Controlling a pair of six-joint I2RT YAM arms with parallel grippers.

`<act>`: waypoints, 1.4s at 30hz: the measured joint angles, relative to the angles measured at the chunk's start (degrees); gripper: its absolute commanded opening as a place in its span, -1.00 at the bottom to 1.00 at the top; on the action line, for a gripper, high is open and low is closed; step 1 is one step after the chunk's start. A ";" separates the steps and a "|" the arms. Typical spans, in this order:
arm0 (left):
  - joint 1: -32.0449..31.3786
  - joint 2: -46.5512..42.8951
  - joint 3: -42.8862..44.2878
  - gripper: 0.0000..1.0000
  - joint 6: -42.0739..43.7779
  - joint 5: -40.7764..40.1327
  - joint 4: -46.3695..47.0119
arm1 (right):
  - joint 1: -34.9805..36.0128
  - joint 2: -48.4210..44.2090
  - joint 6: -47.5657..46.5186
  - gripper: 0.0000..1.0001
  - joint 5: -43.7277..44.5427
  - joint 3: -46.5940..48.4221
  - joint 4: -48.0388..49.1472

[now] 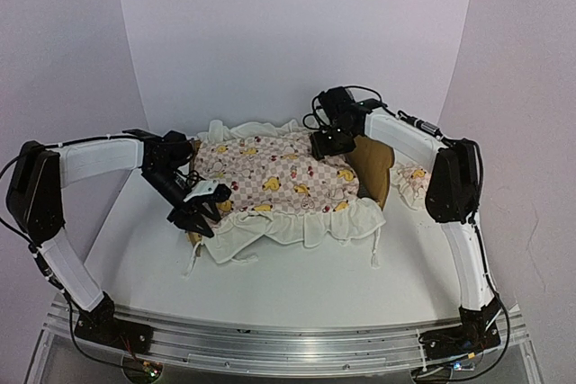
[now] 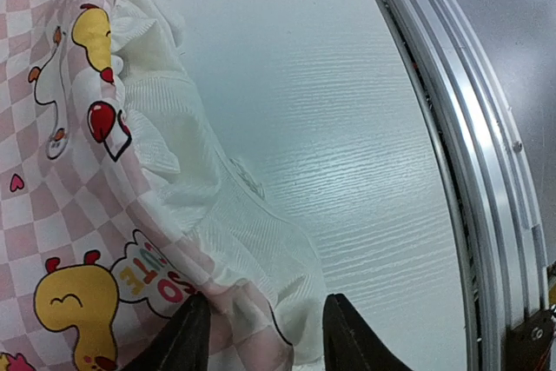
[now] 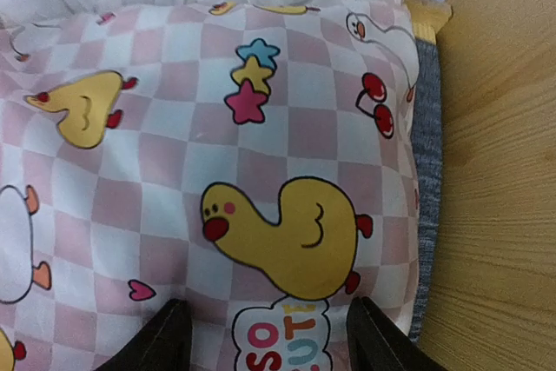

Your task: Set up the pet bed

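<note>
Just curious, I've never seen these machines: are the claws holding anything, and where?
The right gripper stands open over the quilt, holding nothing. The left gripper straddles the quilt's ruffled edge; it does not pinch it yet.

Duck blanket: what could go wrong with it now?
The left pincer has the blanket's frill between its open fingers; a pull might drag the blanket off the bed. The right pincer hovers open over the blanket near the headboard and might bunch it. The pillow lies on the table beyond the headboard, where the right arm could knock it.
</note>
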 measured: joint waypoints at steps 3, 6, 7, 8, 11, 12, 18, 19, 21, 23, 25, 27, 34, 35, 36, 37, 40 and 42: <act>-0.15 -0.40 -0.47 -1.00 0.14 -1.03 1.72 | -0.81 0.91 0.84 0.18 1.44 -1.38 0.28; -0.15 -1.11 -0.66 -1.00 1.95 -2.20 1.76 | -1.72 0.94 1.76 0.18 3.66 -1.77 0.70; -0.15 -1.62 -0.97 -1.00 2.82 -2.62 1.68 | -2.02 0.94 1.96 0.19 4.19 -1.77 0.92; -0.15 -2.26 -1.49 -1.00 3.69 -3.21 1.51 | -2.29 0.94 2.08 0.19 4.54 -1.77 1.02; -0.15 -4.09 -3.50 -1.00 6.24 -5.25 0.83 | -2.81 0.94 2.05 0.22 4.66 -1.75 1.11; -0.16 -4.45 -4.17 -1.00 7.01 -5.90 0.68 | -2.85 0.94 1.92 0.23 4.32 -1.69 1.10; -0.17 -4.63 -6.09 -0.82 9.31 -6.88 0.27 | -3.03 0.81 0.54 0.30 -4.79 0.60 0.87; -0.16 -4.63 -6.02 -0.77 9.25 -6.63 0.18 | -3.11 0.55 0.39 0.33 -6.74 0.97 0.87; -0.15 -4.63 -5.76 -0.71 8.93 -6.15 -0.07 | -3.21 -0.50 0.13 0.39 -10.69 1.41 0.89; -0.15 -4.63 -5.17 -0.69 8.84 -5.48 -0.70 | -3.46 -2.99 0.27 0.46 -15.05 1.49 1.32; -0.16 -4.63 -4.64 -0.67 8.91 -5.16 -1.06 | -4.03 -6.26 0.88 0.56 -17.99 1.48 2.32; -0.16 -4.63 -4.46 -0.68 8.95 -4.96 -1.40 | -4.75 -11.24 2.12 0.64 -19.96 1.24 3.94; -0.15 -4.63 -4.45 -0.52 9.87 -4.96 -2.52 | -15.37 -33.90 7.91 0.60 -15.26 -8.79 10.51; -0.15 -4.63 -4.46 -0.45 10.28 -4.94 -2.80 | -17.76 -36.61 9.18 0.59 -12.37 -12.15 11.25; -0.15 -4.63 -4.47 -0.38 10.61 -4.93 -3.13 | -20.33 -39.22 10.56 0.58 -9.20 -15.70 11.42; -0.15 -4.66 -4.47 -0.28 11.06 -4.92 -3.44 | -23.42 -40.64 11.99 0.58 -5.49 -19.60 11.65; -0.15 -4.75 -4.47 -0.04 11.37 -4.86 -4.21 | -30.19 -39.38 14.17 0.59 1.54 -27.19 10.68; -0.15 -4.92 -4.44 0.07 11.35 -4.77 -4.71 | -33.37 -33.47 15.57 0.65 2.92 -28.68 8.99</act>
